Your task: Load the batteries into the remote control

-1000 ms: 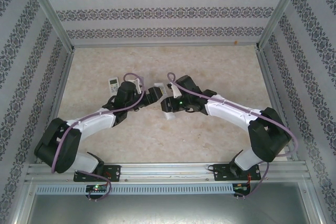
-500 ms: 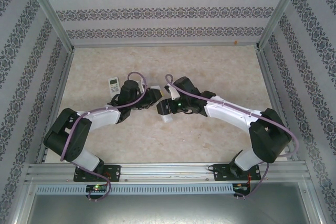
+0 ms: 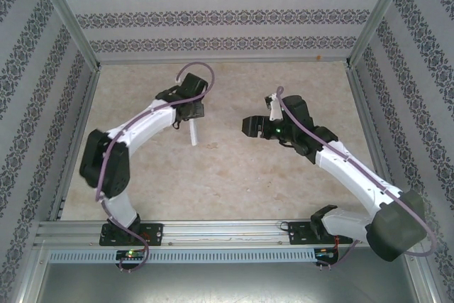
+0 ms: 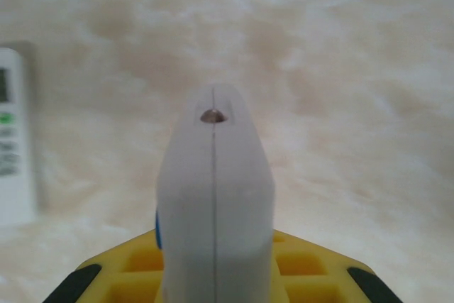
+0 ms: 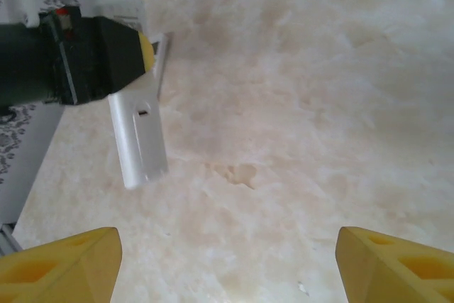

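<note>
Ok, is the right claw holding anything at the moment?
No, the right claw is wide open, its yellow fingers spread with bare table between them; the left claw holds the white remote control.

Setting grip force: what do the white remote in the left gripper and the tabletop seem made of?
The held remote looks like smooth matte white plastic: uniform colour, moulded latch slot. The tabletop is beige, marble-veined: stone or printed laminate, unclear which.

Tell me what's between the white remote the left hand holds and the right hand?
Nothing: the top view shows bare table between the white remote and the right hand, and the right wrist view agrees.
</note>
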Robot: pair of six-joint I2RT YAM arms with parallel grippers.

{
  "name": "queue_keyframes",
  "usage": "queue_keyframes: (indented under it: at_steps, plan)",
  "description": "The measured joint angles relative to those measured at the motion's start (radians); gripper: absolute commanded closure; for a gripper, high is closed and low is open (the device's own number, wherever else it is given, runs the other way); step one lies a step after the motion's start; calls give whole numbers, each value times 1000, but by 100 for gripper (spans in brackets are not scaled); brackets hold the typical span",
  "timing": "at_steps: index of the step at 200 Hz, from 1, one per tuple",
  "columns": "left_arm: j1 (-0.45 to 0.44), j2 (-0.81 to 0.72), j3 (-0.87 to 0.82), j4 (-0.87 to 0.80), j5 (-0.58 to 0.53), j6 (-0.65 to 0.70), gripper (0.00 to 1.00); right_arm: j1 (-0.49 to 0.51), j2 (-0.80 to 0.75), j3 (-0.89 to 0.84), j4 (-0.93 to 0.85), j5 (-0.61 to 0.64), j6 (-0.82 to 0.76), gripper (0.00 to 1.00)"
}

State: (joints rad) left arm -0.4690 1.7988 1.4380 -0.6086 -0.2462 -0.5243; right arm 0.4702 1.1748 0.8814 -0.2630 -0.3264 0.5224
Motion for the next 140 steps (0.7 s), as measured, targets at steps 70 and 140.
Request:
queue_keyframes:
  at_steps: [70, 140]
  plan:
    - [6, 458, 389, -208, -369, 152, 100, -44, -61, -40, -58, 3, 2, 19]
    - [6, 670, 645, -231, -543, 337, 94, -98, -131, -77, -82, -2, -2, 18]
